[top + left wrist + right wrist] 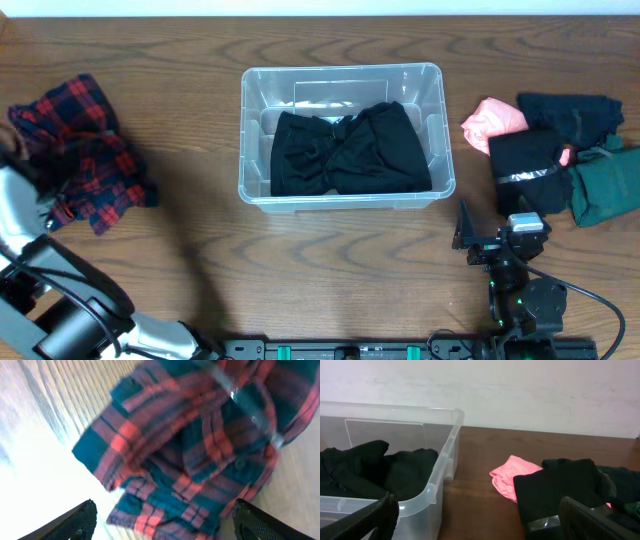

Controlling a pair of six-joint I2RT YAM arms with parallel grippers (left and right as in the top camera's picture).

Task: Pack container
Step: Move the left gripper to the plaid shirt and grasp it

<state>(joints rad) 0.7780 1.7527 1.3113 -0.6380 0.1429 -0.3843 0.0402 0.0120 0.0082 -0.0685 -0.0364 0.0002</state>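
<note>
The wooden table (330, 270) shows a strong brown grain. The container (340, 203) is clear plastic with rounded corners and a rolled rim. It sits at table centre with its opening upward and its long axis running left to right. A pale rectangular patch on its base is too small to read.

A crumpled black garment (345, 150) lies inside. A red-and-dark plaid shirt (85, 150) lies at the left. Pink (492, 120), black (530, 165) and green (605, 185) fabrics are bunched at the right.

- Left gripper (165, 525): fingers wide apart over the shirt.
- Right gripper (480, 527): fingers wide apart.
</note>
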